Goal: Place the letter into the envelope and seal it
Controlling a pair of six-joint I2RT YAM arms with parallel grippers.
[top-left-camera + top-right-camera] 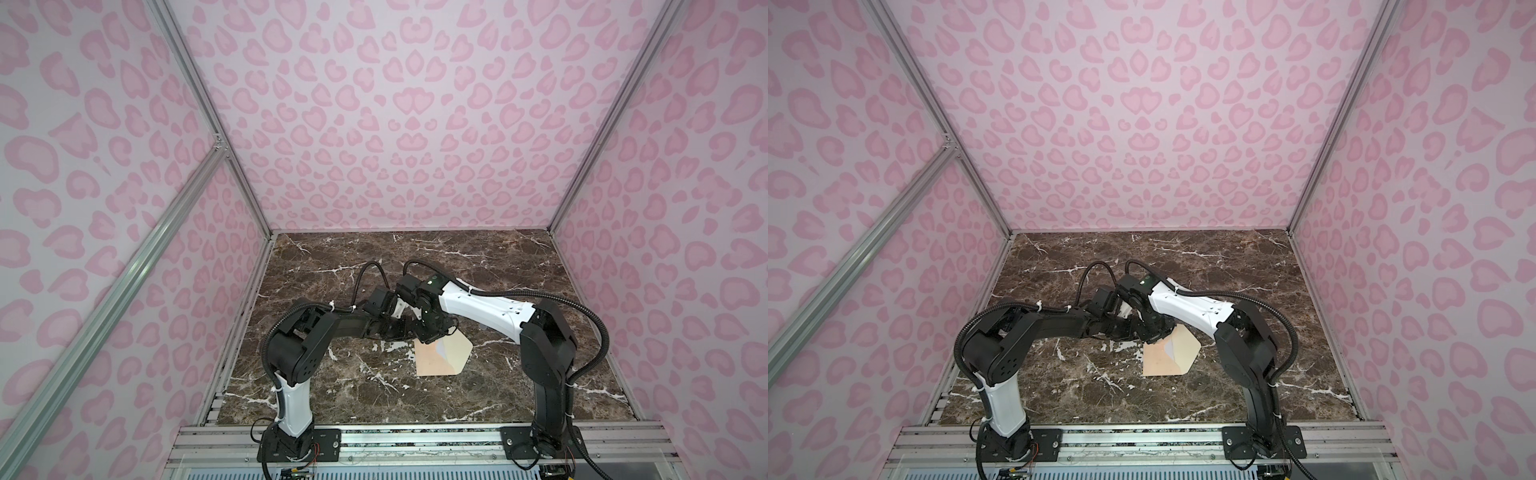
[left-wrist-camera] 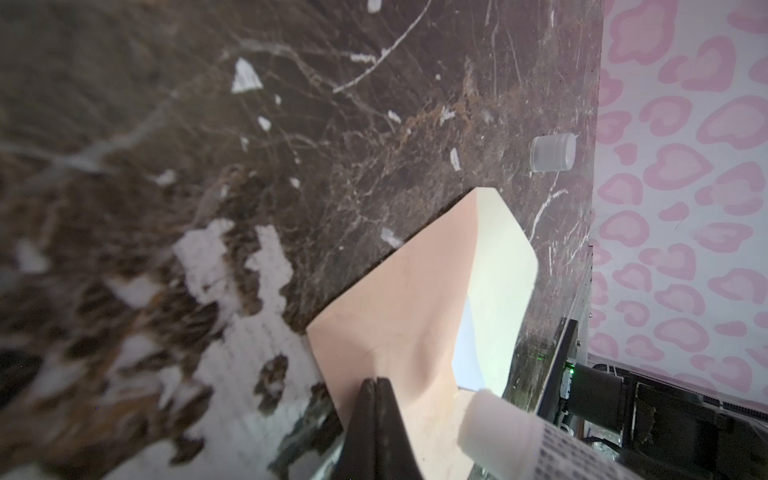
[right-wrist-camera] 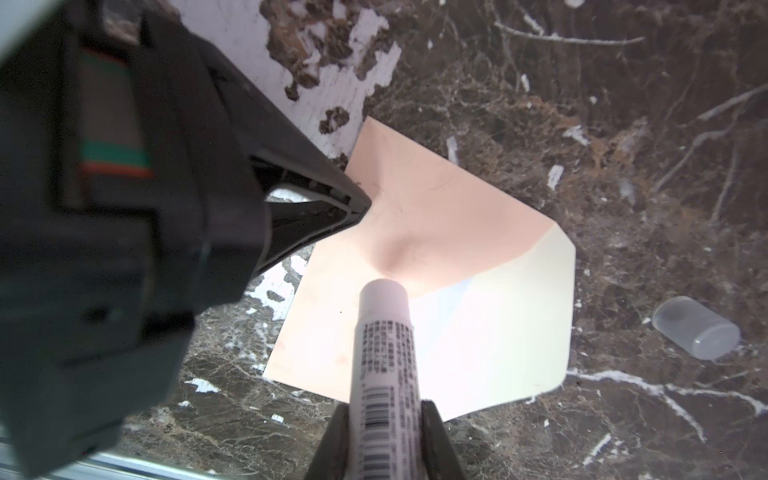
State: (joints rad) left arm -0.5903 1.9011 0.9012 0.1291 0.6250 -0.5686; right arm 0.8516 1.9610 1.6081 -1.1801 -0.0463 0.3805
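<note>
The peach envelope (image 1: pixel 430 363) (image 1: pixel 1156 363) lies flat on the marble table, its paler pointed flap (image 3: pixel 498 324) open towards the right side. A pale bluish-white wedge (image 2: pixel 467 332) in the envelope's mouth looks like the letter; the rest of it is hidden. My left gripper (image 2: pixel 376 380) is shut, and its joined tips press on the envelope's (image 2: pixel 395 299) peach face, which puckers around them. My right gripper (image 3: pixel 384 405) is shut on a white glue stick (image 3: pixel 384 332). The stick's uncapped end touches the envelope (image 3: pixel 436 208) at the flap fold.
A translucent glue cap (image 3: pixel 696 332) (image 2: pixel 552 153) lies on its side on the table beyond the flap, under my right arm. Both wrists crowd together over the envelope's far end. Pink patterned walls enclose the table on three sides.
</note>
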